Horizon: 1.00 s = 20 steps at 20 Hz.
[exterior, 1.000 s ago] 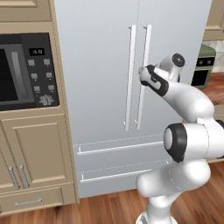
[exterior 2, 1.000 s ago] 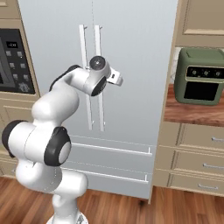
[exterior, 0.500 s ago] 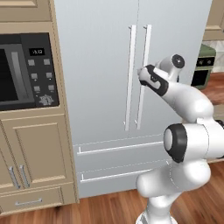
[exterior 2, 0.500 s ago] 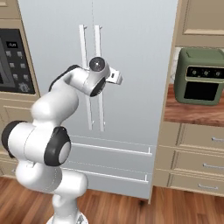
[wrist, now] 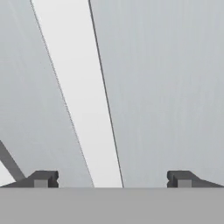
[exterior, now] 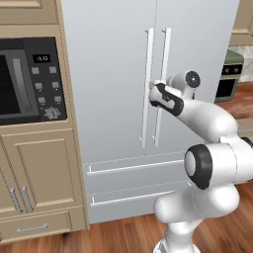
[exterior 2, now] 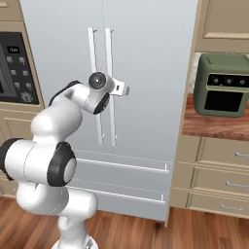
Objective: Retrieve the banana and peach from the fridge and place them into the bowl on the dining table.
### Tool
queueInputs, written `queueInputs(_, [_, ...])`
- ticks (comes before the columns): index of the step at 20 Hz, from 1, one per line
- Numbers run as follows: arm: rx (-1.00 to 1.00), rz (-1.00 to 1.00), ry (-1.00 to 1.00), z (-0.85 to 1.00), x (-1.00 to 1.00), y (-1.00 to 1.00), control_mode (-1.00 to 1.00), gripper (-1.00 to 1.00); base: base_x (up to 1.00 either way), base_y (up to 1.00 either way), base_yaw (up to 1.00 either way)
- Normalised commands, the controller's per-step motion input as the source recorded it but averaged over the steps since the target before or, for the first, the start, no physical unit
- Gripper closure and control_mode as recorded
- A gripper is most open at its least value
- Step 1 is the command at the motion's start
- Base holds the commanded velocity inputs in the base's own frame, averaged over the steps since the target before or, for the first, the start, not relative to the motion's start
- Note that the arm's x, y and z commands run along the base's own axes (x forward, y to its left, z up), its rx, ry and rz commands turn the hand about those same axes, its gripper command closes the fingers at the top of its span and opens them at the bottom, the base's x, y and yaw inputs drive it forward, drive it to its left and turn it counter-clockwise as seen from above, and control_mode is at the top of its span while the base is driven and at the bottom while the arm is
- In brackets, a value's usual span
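Note:
The fridge [exterior: 108,74] [exterior 2: 151,73] stands straight ahead, pale silver-grey, with both doors and both lower drawers closed. My gripper [exterior: 154,85] [exterior 2: 122,90] is open at mid-height of its two white bar handles. In the hand view the gripper [wrist: 113,179] sits close to the door, with one white handle [wrist: 83,96] running slantwise between the two fingertips. Nothing is gripped. The banana and the peach are hidden behind the closed doors. The bowl and the dining table are out of view.
A black built-in oven [exterior: 24,79] sits in tan cabinets [exterior: 44,173] to the fridge's left. To its right, a green countertop appliance [exterior 2: 223,85] stands on a wooden counter [exterior 2: 214,126] above drawers. Wood floor lies below.
The hand has crept slightly closer to the fridge handles; the jaws stay open.

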Motion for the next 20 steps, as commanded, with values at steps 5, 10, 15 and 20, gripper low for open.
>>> queueInputs(5, [0.00,-0.02,0.05,0.00,0.76,-0.19,-1.00,-1.00,0.00,0.00,0.00])
queueInputs(10, [0.00,-0.02,0.06,0.00,0.91,-0.21,-1.00,-1.00,0.00,0.00,0.00])
queueInputs(15, [0.00,0.00,0.05,0.00,0.88,-0.25,-1.00,-1.00,0.00,0.00,0.00])
queueInputs(20, [0.00,0.00,0.03,-0.01,0.50,0.00,-1.00,1.00,0.00,0.00,0.00])
